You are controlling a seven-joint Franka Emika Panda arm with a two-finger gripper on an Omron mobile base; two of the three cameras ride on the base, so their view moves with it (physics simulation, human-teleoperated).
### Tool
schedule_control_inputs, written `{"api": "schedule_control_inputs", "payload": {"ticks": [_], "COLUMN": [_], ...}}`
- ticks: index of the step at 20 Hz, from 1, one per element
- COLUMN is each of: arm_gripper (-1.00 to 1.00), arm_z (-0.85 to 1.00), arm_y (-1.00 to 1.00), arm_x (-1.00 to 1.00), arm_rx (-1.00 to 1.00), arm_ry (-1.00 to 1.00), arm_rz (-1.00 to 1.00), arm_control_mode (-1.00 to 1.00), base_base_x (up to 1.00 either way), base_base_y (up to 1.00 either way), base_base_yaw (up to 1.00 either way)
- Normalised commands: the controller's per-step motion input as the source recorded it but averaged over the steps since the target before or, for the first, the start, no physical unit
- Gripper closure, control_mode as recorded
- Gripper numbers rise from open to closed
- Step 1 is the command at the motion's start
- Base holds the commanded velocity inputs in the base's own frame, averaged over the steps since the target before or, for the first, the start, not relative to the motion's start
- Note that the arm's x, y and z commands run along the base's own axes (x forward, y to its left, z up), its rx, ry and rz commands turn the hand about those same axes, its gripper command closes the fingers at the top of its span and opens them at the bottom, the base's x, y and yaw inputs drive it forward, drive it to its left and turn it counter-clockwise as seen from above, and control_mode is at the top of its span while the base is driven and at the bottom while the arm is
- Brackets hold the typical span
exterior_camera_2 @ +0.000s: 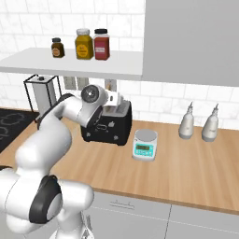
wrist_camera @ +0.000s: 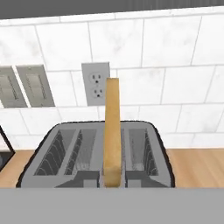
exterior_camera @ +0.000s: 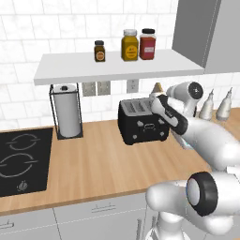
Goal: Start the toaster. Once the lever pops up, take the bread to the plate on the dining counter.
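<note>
Seemingly mid-lift, the gripper (exterior_camera: 156, 96) hovers over the black toaster (exterior_camera: 142, 123) on the worktop (exterior_camera: 93, 159) in the left base view. From the right, the toaster (exterior_camera_2: 108, 125) sits beside a small scale (exterior_camera_2: 144, 145). Through the hand camera, the bread (wrist_camera: 112, 131) stands edge-on above the slots, apparently pinched in narrow jaws; next, by my reading, comes carrying it to the plate.

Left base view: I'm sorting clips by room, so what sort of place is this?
A kitchen, rendered: a toaster on a wooden counter, a stovetop alongside, and spice jars above.
</note>
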Motion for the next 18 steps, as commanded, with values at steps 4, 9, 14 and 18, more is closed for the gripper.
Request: {"api": "schedule_control_inputs", "payload": {"ticks": [4, 9, 14, 18], "arm_gripper": [1.0, 1.0, 1.0, 1.0], "arm_z": [0.29, 0.33, 0.61, 0.5], "arm_y": [0.02, 0.15, 0.19, 0.17], "arm_x": [-0.81, -0.99, -1.0, -1.0], "arm_rx": [0.0, 0.0, 0.0, 0.0], "arm_ry": [-0.01, 0.0, 0.0, 0.05], "arm_rz": [0.0, 0.0, 0.0, -0.02], "arm_control_mode": [-1.0, -1.0, -1.0, -1.0], "base_base_x": [0.0, 0.0, 0.0, 0.0], "base_base_y": [0.0, 0.0, 0.0, 0.0], "base_base_yaw": [0.0, 0.0, 0.0, 0.0]}}
